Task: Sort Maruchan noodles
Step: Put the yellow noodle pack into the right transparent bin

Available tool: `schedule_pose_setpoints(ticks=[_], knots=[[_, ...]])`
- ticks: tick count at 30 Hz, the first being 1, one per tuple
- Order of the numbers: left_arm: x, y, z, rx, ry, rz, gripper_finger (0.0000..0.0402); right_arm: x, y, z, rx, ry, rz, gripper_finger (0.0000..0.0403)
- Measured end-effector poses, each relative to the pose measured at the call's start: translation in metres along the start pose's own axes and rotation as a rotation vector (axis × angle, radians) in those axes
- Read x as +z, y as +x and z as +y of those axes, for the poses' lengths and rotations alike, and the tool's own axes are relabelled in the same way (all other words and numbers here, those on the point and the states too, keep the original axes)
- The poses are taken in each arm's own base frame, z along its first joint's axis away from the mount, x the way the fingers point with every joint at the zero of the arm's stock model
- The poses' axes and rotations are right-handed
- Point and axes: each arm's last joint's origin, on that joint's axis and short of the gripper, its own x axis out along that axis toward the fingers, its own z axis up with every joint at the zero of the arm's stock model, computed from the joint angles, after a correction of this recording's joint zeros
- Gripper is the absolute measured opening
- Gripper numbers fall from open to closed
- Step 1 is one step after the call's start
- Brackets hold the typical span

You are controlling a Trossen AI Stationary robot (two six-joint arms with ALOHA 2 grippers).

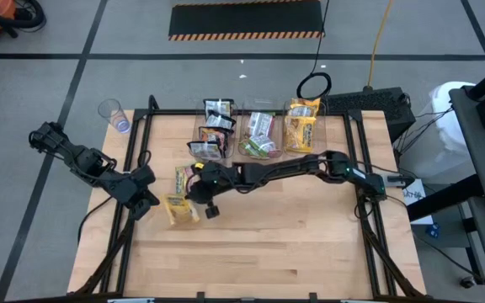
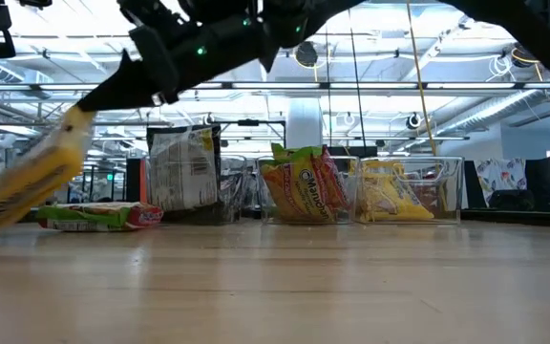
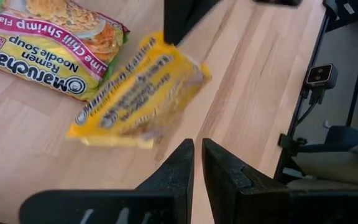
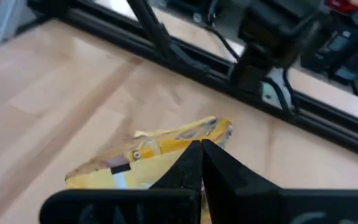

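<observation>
A yellow Maruchan noodle packet (image 1: 180,209) (image 3: 140,94) hangs near the table's left side, with my right gripper (image 1: 200,200) (image 4: 201,157) shut on it. A green-edged lime chili shrimp packet (image 1: 181,178) (image 3: 47,45) lies flat on the table just beyond it. My left gripper (image 1: 147,200) (image 3: 197,163) hovers left of the yellow packet, its fingers together and nothing between them. More packets stand in three clear bins (image 1: 259,135) at the far edge. My right gripper pinches the yellow packet by one short end (image 3: 164,41) between its two fingers. The fingers reach in from the table's right, slanting down. The packet hangs tilted below them (image 2: 29,180), with its lower end close to the table; I cannot tell whether it touches.
The bins hold dark packets (image 2: 184,180), green-edged ones (image 2: 302,186) and yellow ones (image 2: 397,191). A clear cup (image 1: 113,113) stands by the far left corner. Black frame rails (image 1: 137,160) run along the table's sides. The near half of the table (image 1: 259,252) is bare wood.
</observation>
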Motion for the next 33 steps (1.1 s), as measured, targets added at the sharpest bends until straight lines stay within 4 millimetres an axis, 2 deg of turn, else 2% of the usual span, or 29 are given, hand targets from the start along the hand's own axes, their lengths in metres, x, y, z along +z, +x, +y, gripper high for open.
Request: schedule_pose_setpoints(ticks=[7,20,33], knots=[[0.000,0.000,0.000,0.000,0.019,-0.001,0.0037,0.016,-0.019,-0.004,-0.019,-0.010,0.022,0.0000],[0.001,0.005,-0.003,0.023,0.108,0.016,0.0037,0.013,-0.018,-0.002,-0.006,-0.012,0.051,0.0000],[0.002,0.027,-0.010,0.162,0.231,0.075,0.0038,0.012,-0.018,-0.003,-0.006,-0.003,0.054,0.0000]])
